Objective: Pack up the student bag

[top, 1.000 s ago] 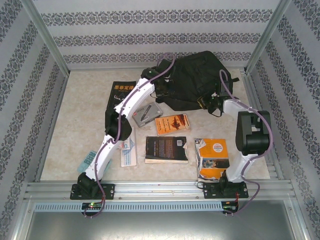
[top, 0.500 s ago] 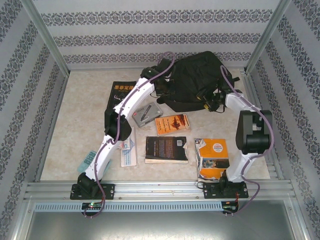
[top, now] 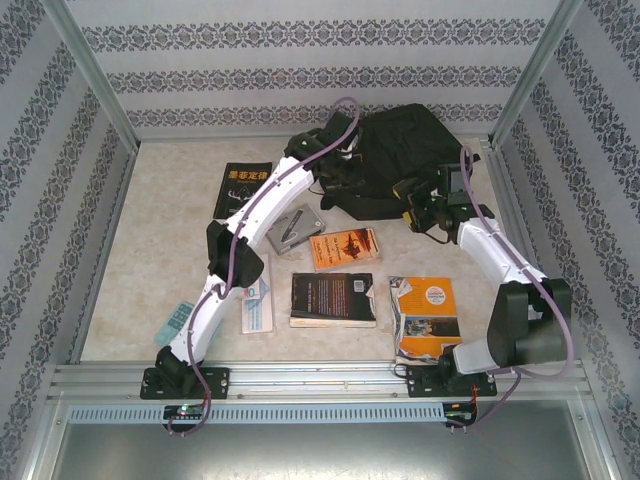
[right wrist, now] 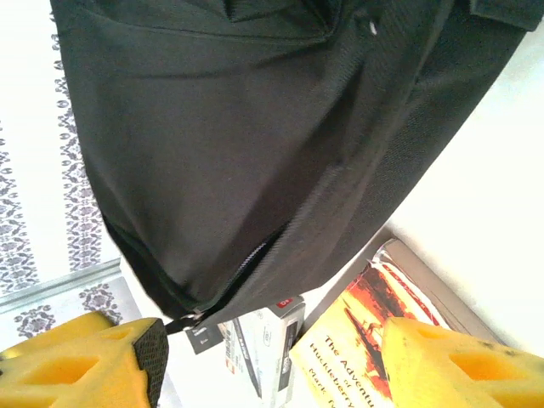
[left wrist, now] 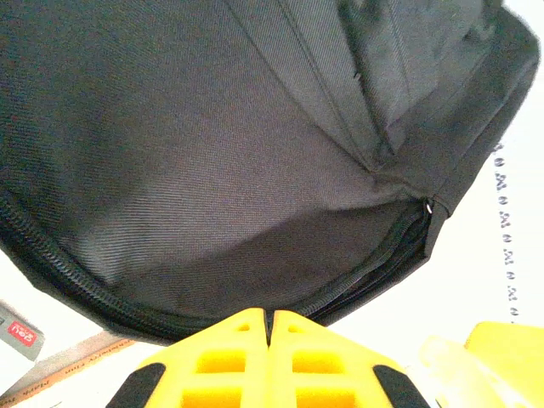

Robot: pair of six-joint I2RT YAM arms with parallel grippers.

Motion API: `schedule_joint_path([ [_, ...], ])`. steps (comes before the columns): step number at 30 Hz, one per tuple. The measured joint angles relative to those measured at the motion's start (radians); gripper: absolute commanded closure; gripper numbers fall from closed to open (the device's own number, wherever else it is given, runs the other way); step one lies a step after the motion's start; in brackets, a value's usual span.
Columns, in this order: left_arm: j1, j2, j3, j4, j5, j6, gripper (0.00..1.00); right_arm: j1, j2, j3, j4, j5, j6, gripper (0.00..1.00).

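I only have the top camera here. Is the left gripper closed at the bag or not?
Observer: Yes. On the left wrist view the left gripper is shut, fingers touching, right at the zippered edge of the student bag.
Operator: Is it pinching fabric?
Observer: Cannot tell. The zipper runs just past the fingertips.
Operator: And the right one?
Observer: The right gripper is open and holds nothing. Its camera reads "The Adv" on the orange book beside the bag.
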Motion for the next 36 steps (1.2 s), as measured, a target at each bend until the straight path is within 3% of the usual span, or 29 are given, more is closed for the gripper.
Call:
schedule_joint_path([
  [11,-0.05,-0.062,0.0,0.01,0.023,-0.011,1.0,0.026,-0.107,-0.008,-0.018,0.0,0.08,0.32],
  [18,-0.139,-0.062,0.0,-0.015,0.035,-0.019,1.0,0.066,-0.177,-0.036,-0.126,0.047,0.12,0.41],
  [23,-0.157,-0.062,0.0,-0.039,0.037,-0.019,1.0,0.055,-0.175,-0.091,-0.175,0.086,0.13,0.43],
  [30,-0.171,-0.062,0.0,-0.072,0.022,-0.019,1.0,0.029,-0.102,-0.108,-0.134,0.081,0.1,0.49],
  [36,-0.183,-0.062,0.0,-0.093,0.018,-0.018,1.0,0.028,-0.199,-0.135,-0.107,0.088,0.078,0.53],
])
